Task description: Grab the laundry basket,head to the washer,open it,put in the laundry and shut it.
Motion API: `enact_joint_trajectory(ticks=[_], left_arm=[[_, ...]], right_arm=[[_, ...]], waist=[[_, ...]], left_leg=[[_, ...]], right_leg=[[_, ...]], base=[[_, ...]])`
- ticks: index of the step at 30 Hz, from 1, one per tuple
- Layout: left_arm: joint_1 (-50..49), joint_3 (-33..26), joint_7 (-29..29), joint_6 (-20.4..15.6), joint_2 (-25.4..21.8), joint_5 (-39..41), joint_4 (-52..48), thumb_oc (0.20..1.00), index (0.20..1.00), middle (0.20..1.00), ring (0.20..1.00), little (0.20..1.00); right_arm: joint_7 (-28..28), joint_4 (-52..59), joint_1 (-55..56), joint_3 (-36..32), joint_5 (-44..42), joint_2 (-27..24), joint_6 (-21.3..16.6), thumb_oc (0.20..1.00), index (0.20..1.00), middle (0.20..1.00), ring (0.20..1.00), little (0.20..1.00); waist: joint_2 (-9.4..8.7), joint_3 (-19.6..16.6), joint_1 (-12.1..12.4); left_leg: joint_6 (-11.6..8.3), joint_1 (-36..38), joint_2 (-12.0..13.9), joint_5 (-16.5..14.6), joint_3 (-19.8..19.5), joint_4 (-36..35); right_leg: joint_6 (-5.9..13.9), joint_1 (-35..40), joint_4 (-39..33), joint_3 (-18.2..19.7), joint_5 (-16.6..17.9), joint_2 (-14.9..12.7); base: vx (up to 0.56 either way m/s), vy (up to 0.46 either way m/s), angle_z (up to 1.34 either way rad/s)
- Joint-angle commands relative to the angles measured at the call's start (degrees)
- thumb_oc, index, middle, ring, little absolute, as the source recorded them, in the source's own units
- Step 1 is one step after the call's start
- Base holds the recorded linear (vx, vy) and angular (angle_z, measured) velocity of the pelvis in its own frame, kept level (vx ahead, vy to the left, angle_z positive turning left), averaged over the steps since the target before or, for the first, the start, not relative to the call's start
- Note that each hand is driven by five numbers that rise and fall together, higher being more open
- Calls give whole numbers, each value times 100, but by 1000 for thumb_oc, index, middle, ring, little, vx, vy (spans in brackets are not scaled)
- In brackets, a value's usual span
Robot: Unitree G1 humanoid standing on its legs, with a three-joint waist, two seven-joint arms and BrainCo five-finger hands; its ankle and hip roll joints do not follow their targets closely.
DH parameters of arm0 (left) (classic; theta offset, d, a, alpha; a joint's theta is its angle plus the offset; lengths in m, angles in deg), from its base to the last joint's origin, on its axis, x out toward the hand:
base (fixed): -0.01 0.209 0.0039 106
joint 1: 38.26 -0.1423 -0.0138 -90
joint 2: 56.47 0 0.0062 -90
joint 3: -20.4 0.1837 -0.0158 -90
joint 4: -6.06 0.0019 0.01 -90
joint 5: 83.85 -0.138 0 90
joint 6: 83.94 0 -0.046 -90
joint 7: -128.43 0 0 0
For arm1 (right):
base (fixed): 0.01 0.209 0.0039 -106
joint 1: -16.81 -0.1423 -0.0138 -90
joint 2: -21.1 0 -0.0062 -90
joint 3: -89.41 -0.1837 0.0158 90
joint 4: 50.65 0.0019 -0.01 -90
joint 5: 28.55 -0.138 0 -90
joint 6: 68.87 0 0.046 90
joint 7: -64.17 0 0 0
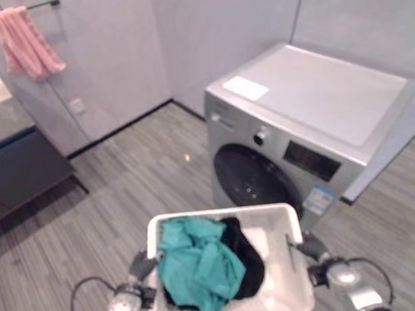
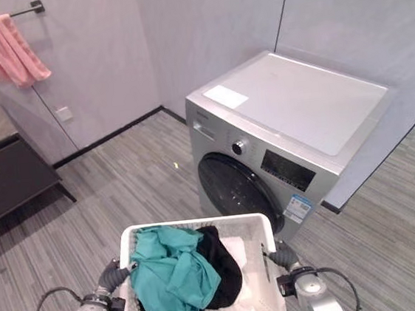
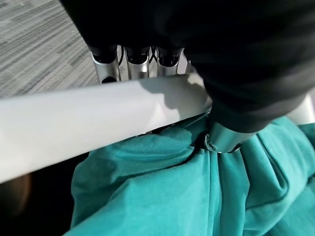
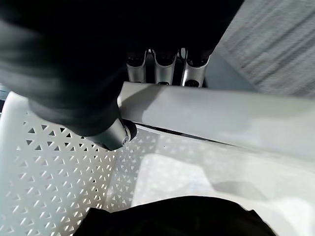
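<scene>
One white basket [image 1: 289, 230] (2 garments: teal shirt [image 1: 198, 264], black cloth [image 1: 247, 259]) held before one closed washer [image 1: 302, 138]; left hand [image 1: 140, 266] & right hand [image 1: 314, 247] fingers clenched on rims.

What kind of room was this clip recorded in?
Probably a home laundry or bathroom area: a front-loading washer stands against the wall, a pink towel hangs on a wall rail, and a white laundry basket holds clothes.
</scene>
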Motion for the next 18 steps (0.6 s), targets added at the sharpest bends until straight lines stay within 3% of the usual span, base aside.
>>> enact_joint_trajectory(ticks=[1,14,18], left_arm=[[472,-549,142,-365,-616,15,-682,200,200,200,200,200],[-427,-1803,-157,-392,-1150,247,-2822,200,200,200,200,200],[-872,-2620,-223,-442,-1634,53,-3591,200,200,200,200,200]], right_arm=[[125,1158,-343,-571,-360,-501,-324,200,200,200,200,200],[922,3449,311,-960,-1085,-933,-222,200,200,200,200,200],[1596,4548,814,-1118,-2068,-1370,-73,200,200,200,200,200]], waist=[[-249,66,92],[-700,278,257],[-979,434,376]], left_leg=[[-52,-459,131,-53,285,68],[58,-507,195,-160,403,113],[124,-641,207,-418,564,577]], right_leg=[[194,263,32,-549,-429,-171],[265,83,40,-359,-327,-169],[354,6,83,-183,-232,-227]], base=[[-1,12,-6],[8,9,-5],[-16,29,-23]])
